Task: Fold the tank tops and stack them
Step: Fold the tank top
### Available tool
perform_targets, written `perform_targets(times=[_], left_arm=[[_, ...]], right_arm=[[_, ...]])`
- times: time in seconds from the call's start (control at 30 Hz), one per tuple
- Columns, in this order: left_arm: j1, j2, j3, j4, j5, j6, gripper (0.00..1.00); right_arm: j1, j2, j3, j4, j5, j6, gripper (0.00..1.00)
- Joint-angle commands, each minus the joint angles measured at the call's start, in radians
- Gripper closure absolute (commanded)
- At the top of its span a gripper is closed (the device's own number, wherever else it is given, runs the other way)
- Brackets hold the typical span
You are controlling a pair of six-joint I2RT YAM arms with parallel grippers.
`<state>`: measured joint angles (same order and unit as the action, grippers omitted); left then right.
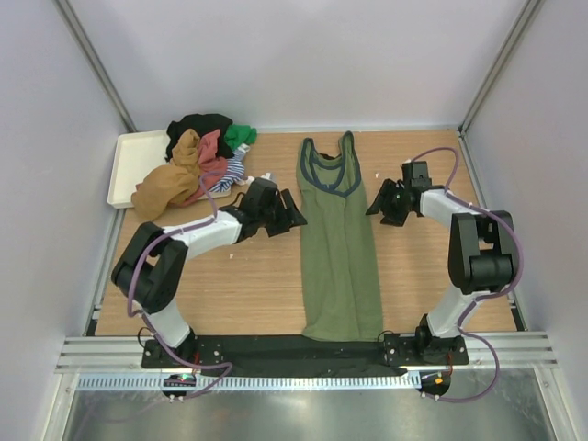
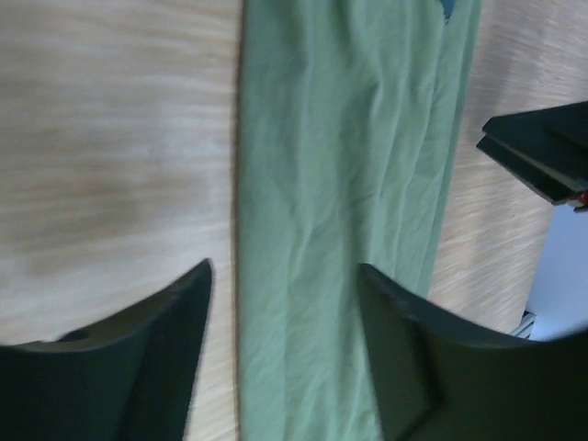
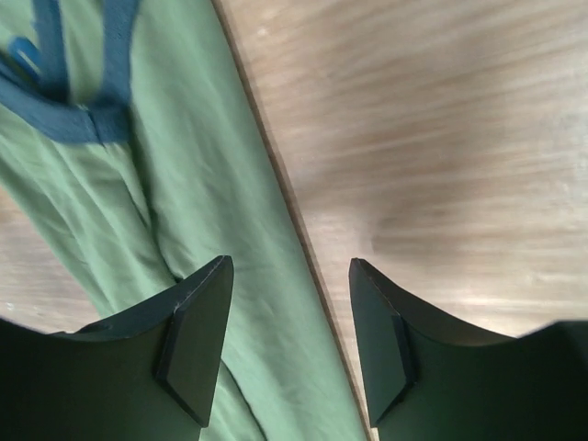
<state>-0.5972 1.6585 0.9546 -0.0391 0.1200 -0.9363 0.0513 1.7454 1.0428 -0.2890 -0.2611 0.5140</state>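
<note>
Olive, navy-trimmed tank top [image 1: 338, 248], narrow, flat.

Pale grey walls [image 1: 276, 55] around a light wooden tabletop [image 1: 248, 285], evenly lit

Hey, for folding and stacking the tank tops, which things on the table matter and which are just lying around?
Part of the job:
- green top, spread flat in the middle
- pile of tops, far left
- left hand and right hand, both open, either side of the green top

Just lying about:
- cream tray, partly under the pile
</note>
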Motion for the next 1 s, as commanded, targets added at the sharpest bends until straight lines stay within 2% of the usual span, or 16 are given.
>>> perform_targets(times=[0.0, 0.1, 0.37, 0.4, 0.5, 0.67, 0.77, 0.9, 0.97], left_arm=[[0.002, 0.091, 0.12, 0.042, 0.029, 0.051, 0.41], [0.002, 0.173, 0.199, -0.01, -0.008, 0.059, 0.45], [0.002, 0.294, 0.374, -0.174, -0.103, 0.083, 0.45], [0.002, 0.306, 0.409, -0.186, -0.108, 0.091, 0.51], [0.004, 0.363, 0.49, -0.255, -0.111, 0.103, 0.6], [0.013, 0.428, 0.539, -0.291, -0.111, 0.105, 0.68], [0.033, 0.478, 0.564, -0.301, -0.088, 0.096, 0.78], [0.06, 0.517, 0.564, -0.274, -0.019, 0.085, 0.88], [0.068, 0.52, 0.57, -0.271, -0.017, 0.091, 0.92]], right_arm=[[0.024, -0.067, -0.001, -0.004, 0.052, -0.052, 0.41], [0.048, -0.046, 0.025, -0.019, 0.085, -0.058, 0.43], [0.105, 0.04, 0.086, -0.058, 0.155, -0.071, 0.46], [0.11, 0.045, 0.095, -0.059, 0.166, -0.071, 0.46], [0.124, 0.069, 0.118, -0.087, 0.215, -0.074, 0.47], [0.146, 0.111, 0.158, -0.105, 0.233, -0.078, 0.51], [0.156, 0.137, 0.177, -0.113, 0.24, -0.08, 0.56], [0.159, 0.151, 0.197, -0.118, 0.237, -0.08, 0.72], [0.159, 0.158, 0.203, -0.119, 0.234, -0.08, 0.75]])
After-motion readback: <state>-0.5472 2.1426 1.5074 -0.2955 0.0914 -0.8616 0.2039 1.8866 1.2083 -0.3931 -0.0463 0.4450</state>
